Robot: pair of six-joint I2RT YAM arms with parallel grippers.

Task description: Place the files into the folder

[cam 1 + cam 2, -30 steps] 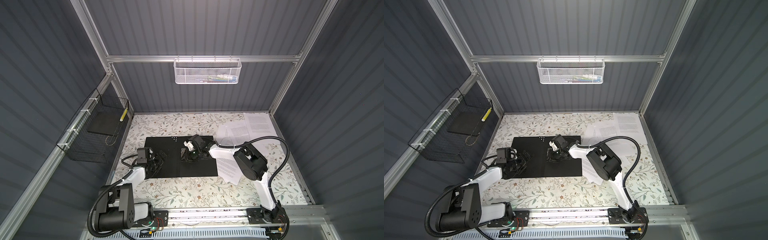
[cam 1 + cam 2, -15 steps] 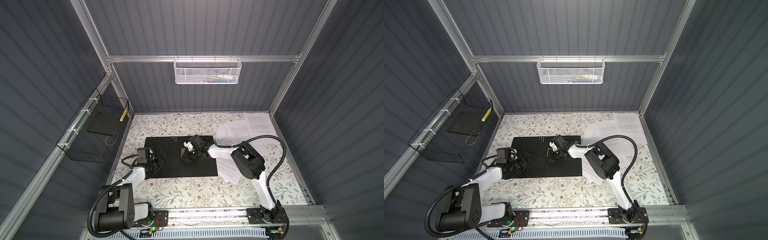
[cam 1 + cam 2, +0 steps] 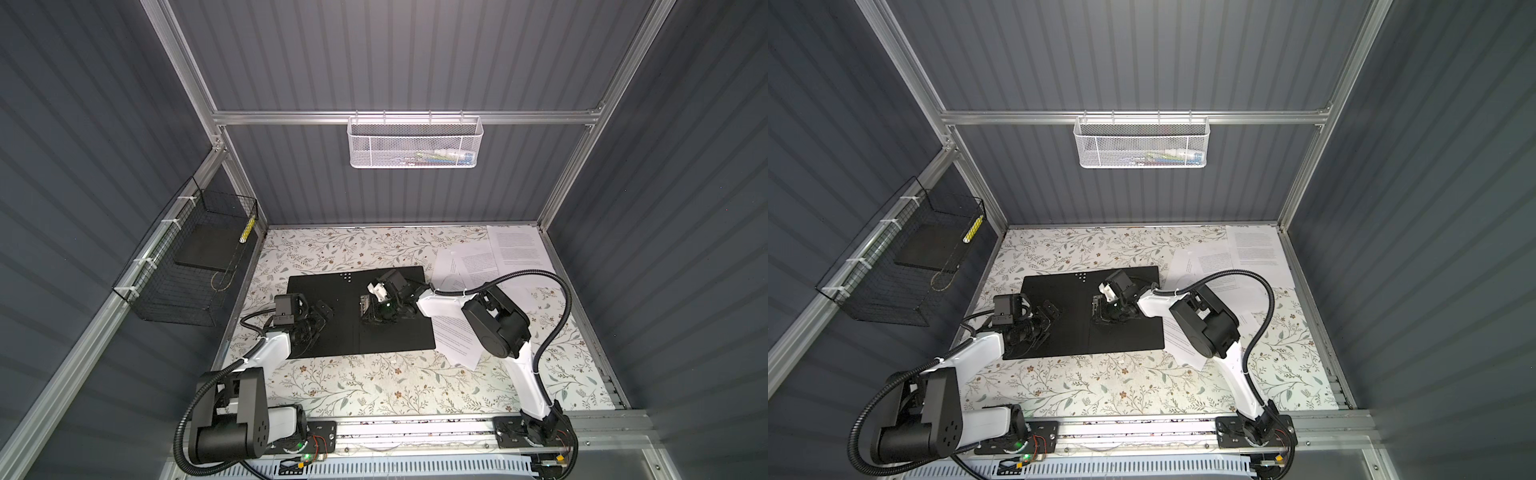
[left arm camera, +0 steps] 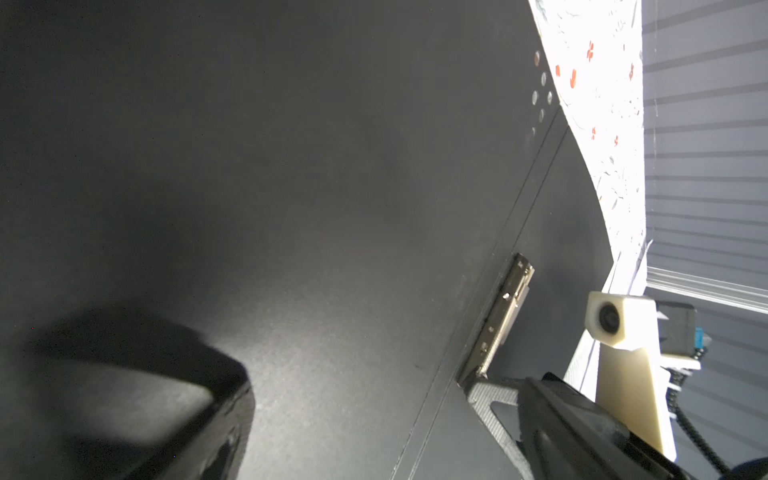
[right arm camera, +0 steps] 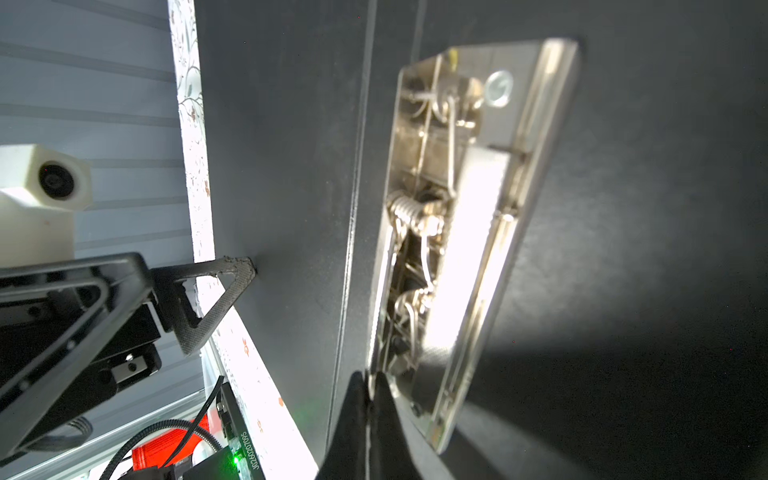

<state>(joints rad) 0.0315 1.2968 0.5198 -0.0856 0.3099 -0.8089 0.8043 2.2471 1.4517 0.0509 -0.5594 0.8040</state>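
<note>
Resting on the left leaf of the folder (image 3: 340, 332), which lies spread open, black inside up, on the bench (image 3: 353, 386), the left gripper (image 3: 319, 316) has its jaws wide apart, one fingertip touching the card, just as a second ago; beside the spine crease sits the metal clip (image 5: 457, 232); the right gripper (image 5: 368, 401) has just drawn its jaws together at the clip's near end, though whether they pinch its thin lever I cannot tell; likely the clamp is being worked to admit paper; the right elbow has edged leftward; the files (image 3: 515, 249) lie unmoved on the bench right of the folder, none yet inside.
</note>
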